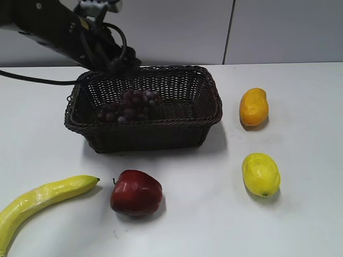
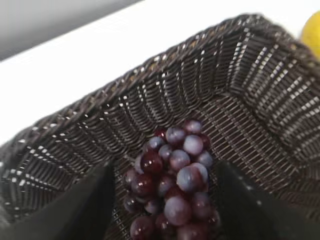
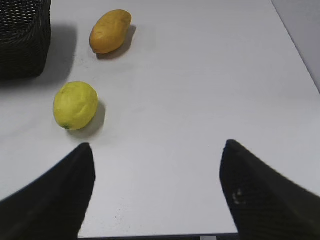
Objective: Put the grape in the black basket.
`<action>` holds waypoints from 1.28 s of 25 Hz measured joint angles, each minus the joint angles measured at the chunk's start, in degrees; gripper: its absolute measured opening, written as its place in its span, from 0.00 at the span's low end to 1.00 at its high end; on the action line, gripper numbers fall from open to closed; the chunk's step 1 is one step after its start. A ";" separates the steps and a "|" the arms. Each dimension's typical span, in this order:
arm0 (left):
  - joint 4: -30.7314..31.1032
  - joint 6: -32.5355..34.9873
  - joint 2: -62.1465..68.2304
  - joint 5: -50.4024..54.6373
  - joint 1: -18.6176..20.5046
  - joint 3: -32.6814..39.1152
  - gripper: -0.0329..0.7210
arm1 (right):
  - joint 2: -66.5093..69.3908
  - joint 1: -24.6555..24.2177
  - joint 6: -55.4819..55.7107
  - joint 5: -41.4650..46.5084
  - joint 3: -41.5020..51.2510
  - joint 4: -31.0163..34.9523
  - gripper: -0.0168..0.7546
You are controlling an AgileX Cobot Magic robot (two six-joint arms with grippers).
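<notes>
With the grape lying on the floor of the black basket between and just below the wide-spread left gripper, lift straight up clear of the rim without snagging, right gripper open and idle
</notes>
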 joint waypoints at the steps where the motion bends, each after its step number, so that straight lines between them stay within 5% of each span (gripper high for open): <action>1: 0.00 0.00 -1.24 0.63 0.00 0.00 0.84 | 0.00 0.00 0.00 0.00 0.00 0.00 0.79; 10: 0.00 -0.44 -18.41 15.38 3.61 0.00 0.83 | 0.00 0.00 0.00 0.00 0.00 0.00 0.79; 22: 0.27 -1.80 -29.21 40.46 29.76 1.43 0.82 | 0.00 0.00 0.00 0.00 0.00 0.00 0.79; 32: -0.49 -2.57 -48.86 41.90 31.04 17.85 0.82 | 0.00 0.00 0.00 0.00 0.00 0.00 0.79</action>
